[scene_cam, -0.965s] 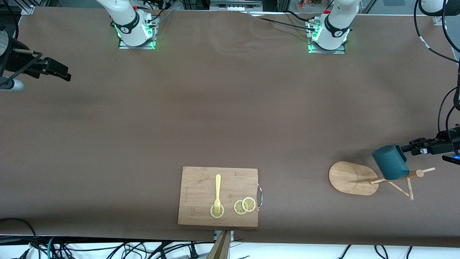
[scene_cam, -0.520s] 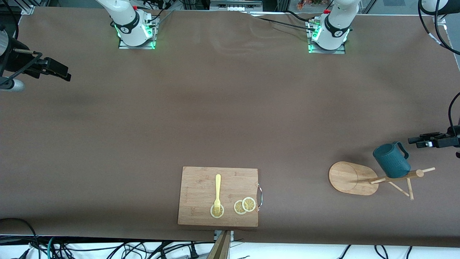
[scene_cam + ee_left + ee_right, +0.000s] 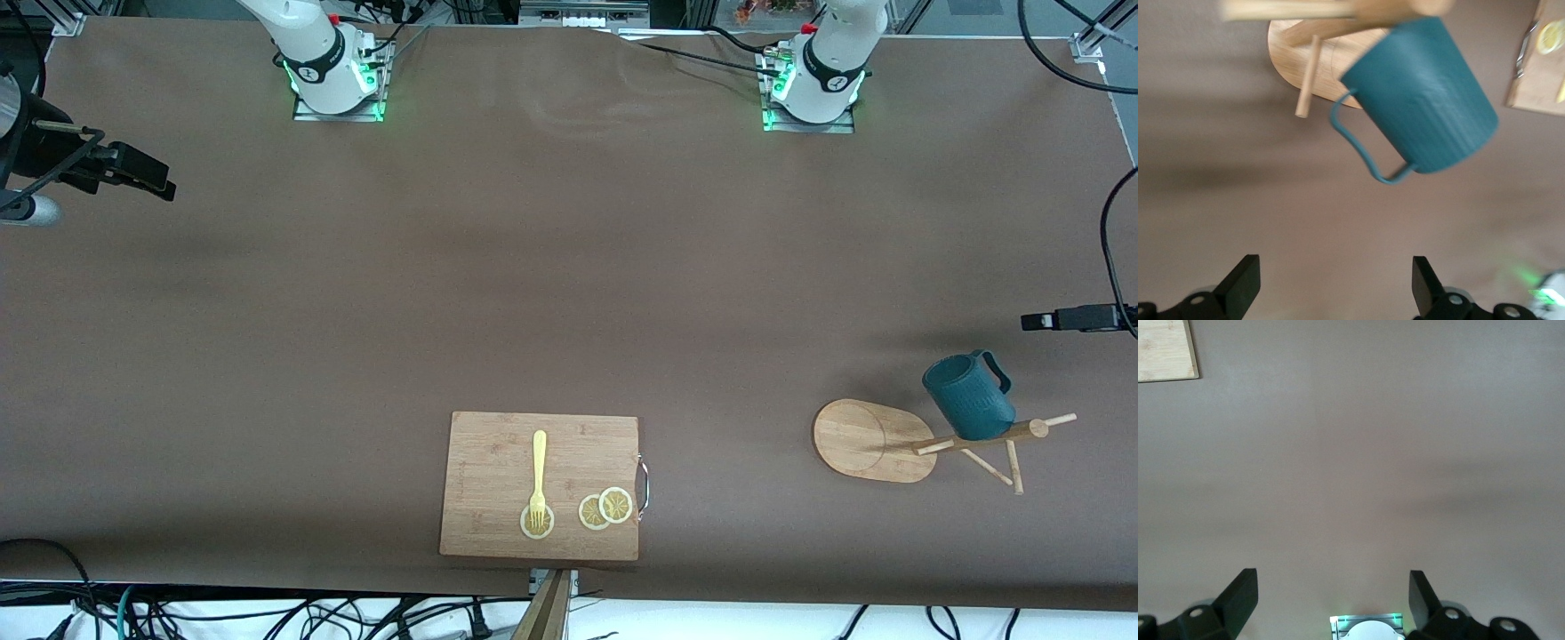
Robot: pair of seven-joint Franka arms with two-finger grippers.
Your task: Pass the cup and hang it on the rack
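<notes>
No brand, label or writing can be read on any of the things.

The cup (image 3: 967, 397), a dark teal mug with a ribbed outside and one thin loop handle, hangs tilted on the rack (image 3: 925, 439) at the left arm's end of the table. In the left wrist view its handle loop looks empty, with a thin dowel peg beside it, though the pole is blurred there and the exact contact is hard to make out. The rack is light wood: an oval flat base, a round pole and slim pegs sticking out of it.

The left gripper (image 3: 1336, 288) is in the air over bare table beside the rack, apart from the cup, its two black fingers (image 3: 1245, 283) spread wide with nothing between them. In the front view it shows only as a dark tip at the frame's edge, past the cup toward the left arm's end.

The right gripper (image 3: 1333, 600) waits over the right arm's end of the table, jaws wide apart and empty, brown cloth below it.

A rectangular bamboo cutting board (image 3: 498, 453) with a metal handle lies close to the table edge nearest the front camera. On it are a pale yellow fork (image 3: 539, 476) and three lemon slices (image 3: 605, 508); the fork's tines rest on one slice. A broad stretch of matte brown table cover (image 3: 551, 267) lies between the board and the arms' bases.
</notes>
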